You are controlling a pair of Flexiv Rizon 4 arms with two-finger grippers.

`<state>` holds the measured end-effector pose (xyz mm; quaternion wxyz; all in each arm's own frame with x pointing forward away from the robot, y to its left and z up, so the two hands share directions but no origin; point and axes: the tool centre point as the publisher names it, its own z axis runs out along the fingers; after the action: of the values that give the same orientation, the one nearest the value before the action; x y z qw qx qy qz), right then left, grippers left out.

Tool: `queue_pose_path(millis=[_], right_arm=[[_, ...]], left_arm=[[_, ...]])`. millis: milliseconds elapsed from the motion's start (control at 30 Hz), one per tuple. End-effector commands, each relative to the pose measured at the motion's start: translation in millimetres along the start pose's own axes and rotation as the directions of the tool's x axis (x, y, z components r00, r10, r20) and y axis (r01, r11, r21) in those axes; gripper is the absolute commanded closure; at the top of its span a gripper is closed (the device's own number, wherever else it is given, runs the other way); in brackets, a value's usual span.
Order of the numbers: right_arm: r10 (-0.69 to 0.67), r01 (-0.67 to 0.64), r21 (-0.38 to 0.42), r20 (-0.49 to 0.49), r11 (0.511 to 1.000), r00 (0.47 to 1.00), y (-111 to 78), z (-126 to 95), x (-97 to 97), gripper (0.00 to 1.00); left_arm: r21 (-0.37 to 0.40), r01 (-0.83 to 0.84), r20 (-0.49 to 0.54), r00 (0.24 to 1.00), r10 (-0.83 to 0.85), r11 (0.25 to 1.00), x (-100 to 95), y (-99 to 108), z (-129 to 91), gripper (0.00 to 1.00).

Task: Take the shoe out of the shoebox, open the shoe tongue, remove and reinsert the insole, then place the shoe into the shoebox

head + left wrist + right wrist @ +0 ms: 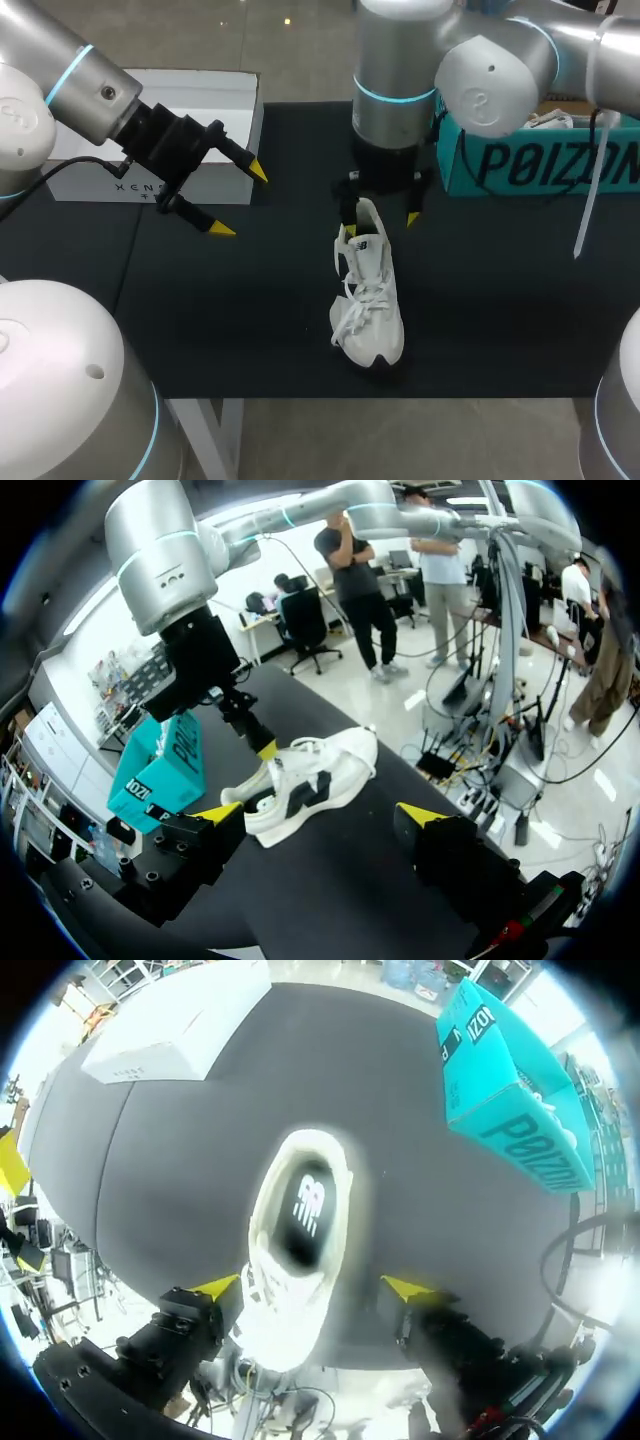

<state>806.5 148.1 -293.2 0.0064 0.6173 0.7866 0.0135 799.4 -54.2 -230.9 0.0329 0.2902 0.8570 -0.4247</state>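
Black table fills the head view, with a white sneaker standing on its sole near the middle, toe toward the near edge and laces loose. The right gripper hangs over the sneaker's heel with its fingers spread wider than the heel. One yellow tip is at the heel's side and the other stands clear of it, so it clamps nothing. The left gripper hovers over the table's left part, just in front of a white box. Its fingers are wide apart and hold nothing. A teal shoebox sits at the far right, well apart from the sneaker. The right wrist view looks straight down into the sneaker, showing its dark inside, which the head view partly hides behind the arm. Here the right gripper has the sneaker's tongue in view between its two tips, with the teal shoebox and white box ahead to either side. The left wrist view shows the sneaker side-on, ahead of the left gripper. One fingertip of the other arm meets the heel collar there, though contact is hard to judge, and its partner is hidden. The teal shoebox is behind. Bare black surface lies on both sides of the sneaker, while its toe is near the front edge.
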Motion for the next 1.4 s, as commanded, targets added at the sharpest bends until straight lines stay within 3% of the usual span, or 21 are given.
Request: queue_pose_path(millis=[33, 300, 833, 1067, 1267, 1333, 1400], right_arm=[[-0.022, 0.022, 0.015, -0.025, 1.0, 0.999, -14.7, 7, 1.3, 1.0], [-0.038, 0.041, 0.069, -0.046, 0.997, 0.998, -28.7, 26, 6.5, 1.0], [0.005, -0.002, 0.055, -0.055, 0.998, 0.998, -7.2, 49, 3.5, 1.0], [-0.009, 0.01, 0.021, -0.062, 1.0, 0.998, -6.6, 28, 2.0, 1.0], [-0.065, 0.065, 0.011, -0.059, 0.998, 0.996, 19.5, 15, -7.7, 1.0], [-0.128, 0.129, 0.01, -0.069, 0.992, 0.989, 27.8, 13, -12.1, 1.0], [-0.294, 0.299, 0.021, -0.114, 0.954, 0.949, 33.7, 12, -12.3, 1.0]], left_arm=[[-0.002, 0.0, -0.002, 1.0, 0.0, 1.0, -0.2, 0, 0, 0.0], [-0.002, 0.0, -0.002, 1.0, 0.0, 1.0, -0.2, 0, 0, 0.0], [-0.002, 0.0, -0.002, 1.0, 0.0, 1.0, -0.2, 0, 0, 0.0], [-0.002, 0.0, -0.002, 1.0, 0.0, 1.0, -0.2, 0, 0, 0.0], [-0.002, 0.0, -0.002, 1.0, 0.0, 1.0, -0.2, 0, 0, 0.0], [-0.002, 0.0, -0.002, 1.0, 0.0, 1.0, -0.2, 0, 0, 0.0], [-0.002, 0.0, -0.002, 1.0, 0.0, 1.0, -0.2, 0, 0, 0.0]])
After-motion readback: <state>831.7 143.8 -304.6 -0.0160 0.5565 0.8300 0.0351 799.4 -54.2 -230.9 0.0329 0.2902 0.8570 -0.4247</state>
